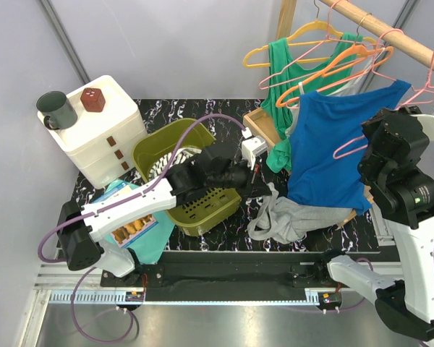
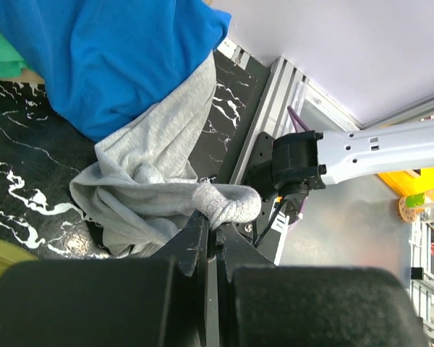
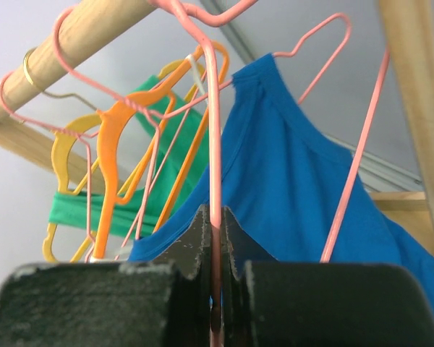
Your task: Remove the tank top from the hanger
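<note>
In the top view the right arm's wrist block hides its fingertips, and the left arm's black fingers blur into the dark marble-pattern table [image 2: 22, 166], so the wrist cams give the better read. The grey garment [image 2: 152, 181] is a soft jersey heap on the table, w/ its far part tucked under the blue tank top [image 1: 325, 152], so its full shape isn't visible. The bit that is pinched is a rolled tube of cloth, prob. a strap or hem.

The pink hanger [image 3: 215, 144] is thin bent wire, hooked over a round wooden rod [image 3: 94, 29]. Beside it hang an orange hanger [image 3: 108, 152], a yellow hanger [image 3: 61, 155] and a green top [image 3: 72, 206], all overlapping and hard to separate.

The blue tank top is smooth knit. It hangs by a strap on the pink hanger, w/ its lower edge draped down onto the grey heap.

The right gripper [image 3: 215, 238] has its jaws closed tight on the hanger's wire. The left gripper [image 2: 211, 231] has its jaws nearly together, clamping the grey roll.
</note>
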`<move>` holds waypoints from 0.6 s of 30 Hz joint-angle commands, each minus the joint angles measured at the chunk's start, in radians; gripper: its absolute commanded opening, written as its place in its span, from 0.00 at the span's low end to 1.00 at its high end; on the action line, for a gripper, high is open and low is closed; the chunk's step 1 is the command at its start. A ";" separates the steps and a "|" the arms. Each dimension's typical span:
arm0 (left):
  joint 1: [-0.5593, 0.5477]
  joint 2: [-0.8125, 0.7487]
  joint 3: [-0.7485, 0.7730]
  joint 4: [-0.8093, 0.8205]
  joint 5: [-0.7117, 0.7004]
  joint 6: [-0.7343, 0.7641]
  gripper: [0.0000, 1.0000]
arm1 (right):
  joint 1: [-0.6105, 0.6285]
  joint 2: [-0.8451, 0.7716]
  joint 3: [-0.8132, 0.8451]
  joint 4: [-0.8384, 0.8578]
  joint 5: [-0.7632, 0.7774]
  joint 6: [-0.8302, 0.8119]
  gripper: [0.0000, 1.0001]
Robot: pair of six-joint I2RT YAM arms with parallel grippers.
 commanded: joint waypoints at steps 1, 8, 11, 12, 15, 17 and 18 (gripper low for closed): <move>-0.013 -0.049 0.002 0.019 -0.016 0.019 0.00 | -0.001 -0.023 0.004 0.044 0.134 0.032 0.00; -0.027 -0.060 0.004 -0.002 -0.022 0.029 0.00 | -0.115 0.013 -0.017 0.034 0.041 0.076 0.00; -0.030 -0.069 -0.001 -0.020 -0.033 0.036 0.00 | -0.142 0.000 -0.047 0.032 0.022 0.104 0.00; -0.030 -0.073 -0.001 -0.025 -0.034 0.037 0.00 | -0.153 -0.003 -0.051 0.031 0.010 0.109 0.00; -0.030 -0.081 -0.003 -0.033 -0.039 0.042 0.00 | -0.201 0.014 -0.054 0.030 -0.051 0.115 0.00; -0.032 -0.083 -0.003 -0.036 -0.040 0.040 0.00 | -0.239 0.045 -0.042 0.027 -0.108 0.107 0.00; -0.033 -0.084 -0.001 -0.036 -0.039 0.040 0.00 | -0.250 0.056 -0.038 0.023 -0.122 0.104 0.00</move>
